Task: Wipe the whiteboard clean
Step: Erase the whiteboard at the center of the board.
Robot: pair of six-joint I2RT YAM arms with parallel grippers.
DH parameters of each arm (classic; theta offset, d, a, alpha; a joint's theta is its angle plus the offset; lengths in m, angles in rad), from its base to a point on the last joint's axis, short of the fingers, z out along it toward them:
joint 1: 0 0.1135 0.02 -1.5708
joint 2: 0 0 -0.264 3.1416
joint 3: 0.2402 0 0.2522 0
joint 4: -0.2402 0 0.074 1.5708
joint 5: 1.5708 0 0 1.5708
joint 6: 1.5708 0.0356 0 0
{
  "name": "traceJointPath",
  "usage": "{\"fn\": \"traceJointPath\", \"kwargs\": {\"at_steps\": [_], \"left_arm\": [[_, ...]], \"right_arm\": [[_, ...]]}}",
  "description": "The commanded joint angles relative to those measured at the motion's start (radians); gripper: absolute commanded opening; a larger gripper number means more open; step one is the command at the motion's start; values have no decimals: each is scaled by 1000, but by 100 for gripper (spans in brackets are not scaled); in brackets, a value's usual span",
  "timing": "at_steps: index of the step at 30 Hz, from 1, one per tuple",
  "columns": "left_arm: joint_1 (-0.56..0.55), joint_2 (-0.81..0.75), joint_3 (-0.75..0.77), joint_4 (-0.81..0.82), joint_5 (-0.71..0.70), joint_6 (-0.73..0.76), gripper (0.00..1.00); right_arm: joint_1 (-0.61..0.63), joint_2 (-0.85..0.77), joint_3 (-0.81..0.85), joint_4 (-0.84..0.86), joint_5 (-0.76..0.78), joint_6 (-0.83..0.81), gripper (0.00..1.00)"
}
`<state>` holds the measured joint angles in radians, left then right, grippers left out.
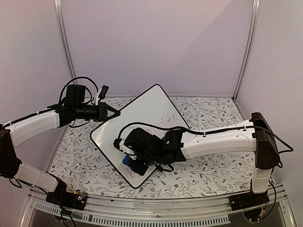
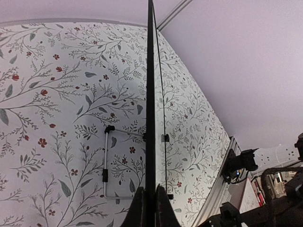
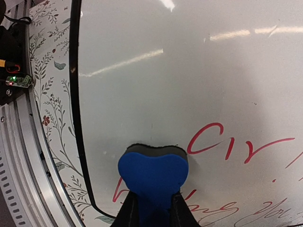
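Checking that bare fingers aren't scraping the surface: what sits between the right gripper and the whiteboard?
A blue eraser, clamped in the right gripper, its dark felt edge toward the whiteboard. The right wrist view shows it.

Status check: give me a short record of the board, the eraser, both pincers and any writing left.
board: large white rectangular whiteboard with black rim, turned diagonal over flower-patterned table cover
left pincer: shut on the whiteboard's edge
right pincer: shut on blue foam eraser block, pressed against the board
writing: red handwritten marker text beside the eraser, not yet wiped
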<state>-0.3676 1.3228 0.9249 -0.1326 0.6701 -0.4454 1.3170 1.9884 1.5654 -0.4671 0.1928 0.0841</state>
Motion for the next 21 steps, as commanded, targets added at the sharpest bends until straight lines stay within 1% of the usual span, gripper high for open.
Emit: {"fn": "traceJointPath", "kwargs": {"at_steps": [1, 21], "left_arm": [[-15, 13, 10, 0, 2, 15, 0], [-15, 13, 10, 0, 4, 15, 0]], "right_arm": [[-1, -5, -38, -68, -4, 18, 3], [-1, -38, -37, -91, 4, 20, 3]]}}
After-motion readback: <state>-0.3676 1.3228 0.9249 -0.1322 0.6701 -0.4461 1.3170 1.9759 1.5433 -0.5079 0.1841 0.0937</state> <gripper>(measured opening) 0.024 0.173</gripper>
